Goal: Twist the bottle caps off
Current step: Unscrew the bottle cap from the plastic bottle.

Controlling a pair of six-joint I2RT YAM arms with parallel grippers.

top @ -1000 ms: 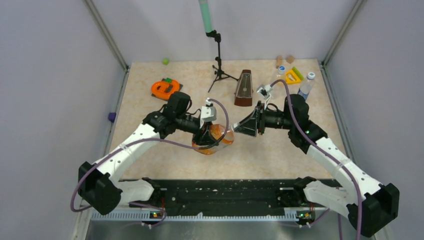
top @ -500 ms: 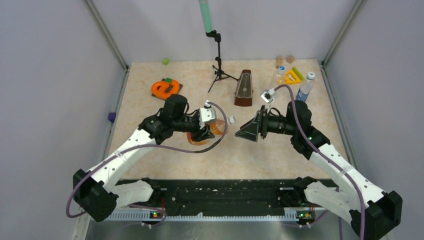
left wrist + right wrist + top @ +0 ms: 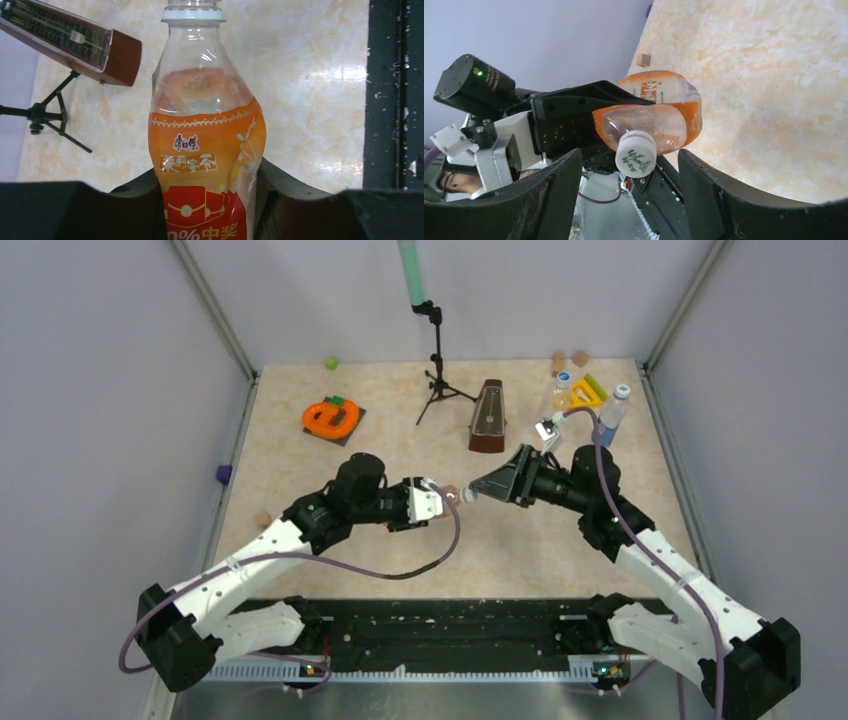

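My left gripper (image 3: 207, 200) is shut on the squat orange-liquid bottle (image 3: 205, 145) and holds it off the table, lying sideways with its neck pointing right. In the top view the left gripper (image 3: 436, 503) faces my right gripper (image 3: 478, 489). The bottle's white cap (image 3: 636, 153), printed in green, sits between the fingers (image 3: 719, 195) of the open right gripper (image 3: 631, 187), with gaps on both sides. The plain clear bottle (image 3: 561, 390) with a blue cap and the blue-label bottle (image 3: 611, 414) with a white cap stand at the far right.
A brown metronome (image 3: 488, 417) and a black tripod (image 3: 438, 375) stand at the back middle. An orange block set (image 3: 331, 418) lies at the back left, a yellow triangle (image 3: 587, 393) at the back right. A small wooden block (image 3: 262, 519) lies left of my left arm.
The left arm has tipped the bottle sideways. The right gripper has opened and closed in until its fingers flank the cap.
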